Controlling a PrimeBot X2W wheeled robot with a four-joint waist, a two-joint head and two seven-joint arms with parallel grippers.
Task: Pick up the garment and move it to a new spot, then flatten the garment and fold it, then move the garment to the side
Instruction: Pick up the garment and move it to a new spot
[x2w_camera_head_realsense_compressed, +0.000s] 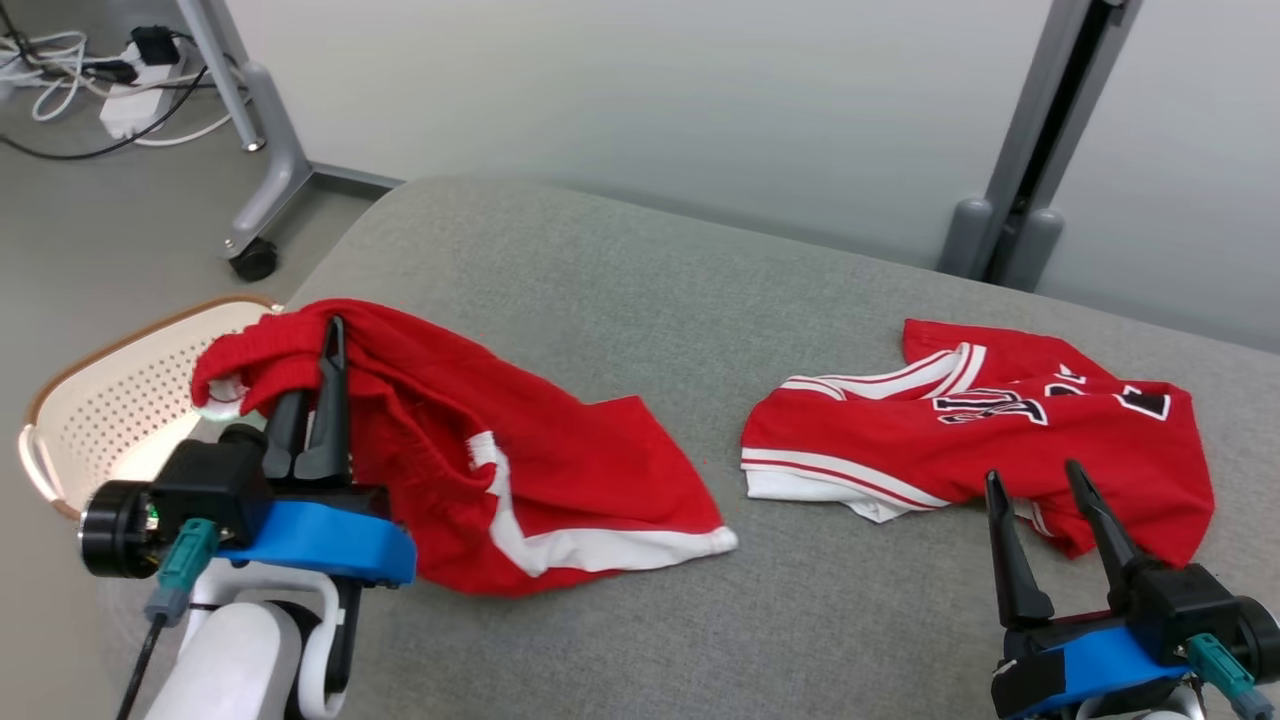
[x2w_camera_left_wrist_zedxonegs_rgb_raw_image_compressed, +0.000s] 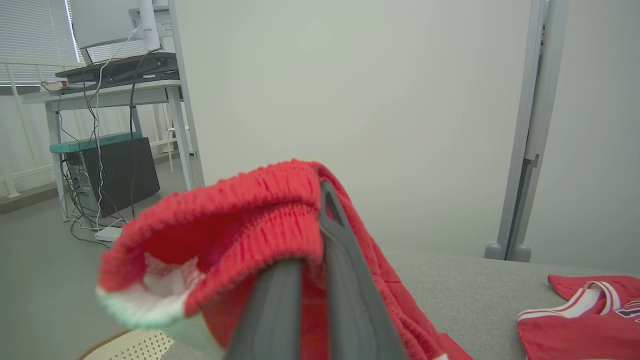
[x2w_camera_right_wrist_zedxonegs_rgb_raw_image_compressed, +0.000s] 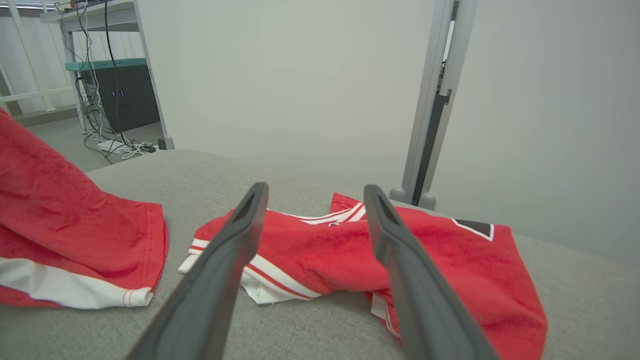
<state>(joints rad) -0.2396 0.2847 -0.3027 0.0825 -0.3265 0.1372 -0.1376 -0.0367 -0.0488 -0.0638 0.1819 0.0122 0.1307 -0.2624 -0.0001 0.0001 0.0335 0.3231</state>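
Left fingers (x2w_camera_head_realsense_compressed: 332, 400) pinch the red shorts (x2w_camera_head_realsense_compressed: 560, 470) — right fingers (x2w_camera_head_realsense_compressed: 1010, 550) spread, near the jersey (x2w_camera_head_realsense_compressed: 1000, 430).

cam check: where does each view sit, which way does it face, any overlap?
Head view: on the head, facing forward and down at the grey cushion; left gripper shut on the red shorts, right gripper open before the jersey.
Left wrist view: left wrist, along its fingers into the shorts' waistband.
Right wrist view: right wrist, along its open fingers at the jersey.
Shared: all three show shorts and jersey.
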